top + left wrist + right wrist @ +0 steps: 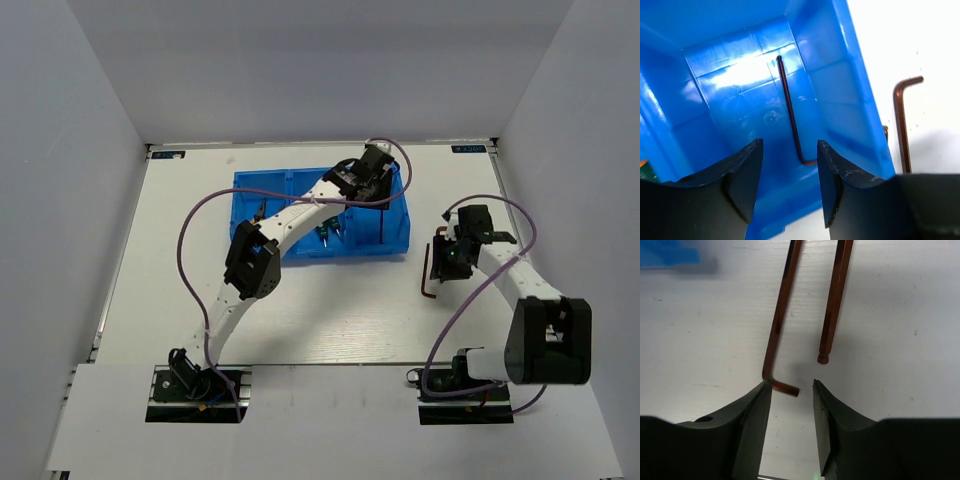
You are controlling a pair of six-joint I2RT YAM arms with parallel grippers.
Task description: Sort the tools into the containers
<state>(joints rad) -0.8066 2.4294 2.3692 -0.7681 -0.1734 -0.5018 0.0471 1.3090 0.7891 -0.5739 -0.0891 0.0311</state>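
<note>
The blue tray (390, 240) lies at the back centre of the table. My left gripper (377, 163) hangs open over its right compartment (740, 75), where one thin dark hex key (790, 110) lies; nothing is between the jaws (790, 185). Green-handled screwdrivers (327, 232) lie in the middle compartment. My right gripper (447, 262) is open and low over the table to the right of the tray. Two hex keys lie there side by side: an L-shaped one (780, 315) whose short leg sits between the open jaws (790, 385), and a straight shaft (835, 300) beside it. The pliers are hidden.
The two loose hex keys (428, 272) lie just right of the tray's right wall (860, 100); one of them (900, 125) also shows in the left wrist view. Purple cables (190, 230) loop off both arms. White walls enclose the table on three sides.
</note>
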